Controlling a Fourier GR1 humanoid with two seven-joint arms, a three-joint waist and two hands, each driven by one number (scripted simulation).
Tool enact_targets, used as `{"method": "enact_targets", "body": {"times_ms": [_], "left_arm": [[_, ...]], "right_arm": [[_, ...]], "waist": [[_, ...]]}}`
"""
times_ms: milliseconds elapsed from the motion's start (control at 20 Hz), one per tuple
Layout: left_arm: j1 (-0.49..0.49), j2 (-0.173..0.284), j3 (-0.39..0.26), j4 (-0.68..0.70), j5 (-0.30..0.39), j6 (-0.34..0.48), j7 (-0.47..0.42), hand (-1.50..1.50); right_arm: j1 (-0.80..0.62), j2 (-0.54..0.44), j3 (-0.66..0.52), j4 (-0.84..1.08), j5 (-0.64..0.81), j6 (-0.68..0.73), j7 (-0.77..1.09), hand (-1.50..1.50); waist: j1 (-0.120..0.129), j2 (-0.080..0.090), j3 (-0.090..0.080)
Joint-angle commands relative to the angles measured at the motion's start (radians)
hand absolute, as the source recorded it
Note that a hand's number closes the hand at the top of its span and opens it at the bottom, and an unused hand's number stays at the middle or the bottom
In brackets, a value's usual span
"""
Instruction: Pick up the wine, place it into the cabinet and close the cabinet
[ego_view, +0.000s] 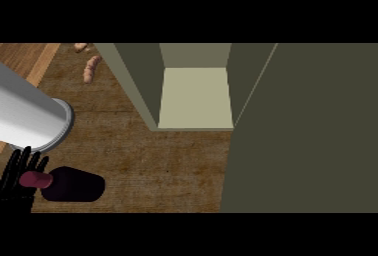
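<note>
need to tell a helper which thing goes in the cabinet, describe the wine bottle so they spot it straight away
Start at the open cabinet at the top middle, then look down and left across the brown counter to its lower left corner. The wine bottle is there beside the left hand. It is dark maroon with a pinkish cap, unlike the large grey-white cylinder above it.

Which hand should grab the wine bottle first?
The left hand. It is already right by the wine bottle, at its pinkish cap, low on the left of the counter. The right hand is out of sight, and the open cabinet waits farther back.
</note>
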Motion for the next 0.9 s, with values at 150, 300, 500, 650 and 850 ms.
{"method": "enact_targets", "body": {"times_ms": [150,300,500,650,850], "left_arm": [[-0.039,-0.003,-0.003,0.146,-0.046,-0.017,-0.107,-1.5],[-0.015,0.022,0.002,0.116,-0.014,-0.046,-0.078,-1.5],[-0.051,0.024,0.001,0.223,-0.067,-0.044,-0.177,-1.5],[-0.067,0.019,-0.012,0.244,-0.069,-0.034,-0.161,-1.5],[-0.112,0.067,0.01,0.388,-0.108,-0.057,-0.271,-1.5]], "right_arm": [[0.005,-0.012,-0.049,-0.133,-0.068,0.009,0.058,-1.5],[0.037,-0.005,-0.04,-0.086,-0.063,0.038,0.001,-1.5],[0.057,-0.014,-0.042,-0.152,-0.082,0.037,0.038,-1.5],[-0.072,-0.03,-0.092,-0.135,-0.099,0.006,0.132,-1.5],[-0.018,0.0,-0.017,-0.139,-0.037,0.002,0.1,-1.5]], "waist": [[0.002,0.001,0.0],[0.005,0.001,0.0],[0.0,0.0,0.0],[0.003,0.001,0.0],[0.001,0.001,0.0]]}}
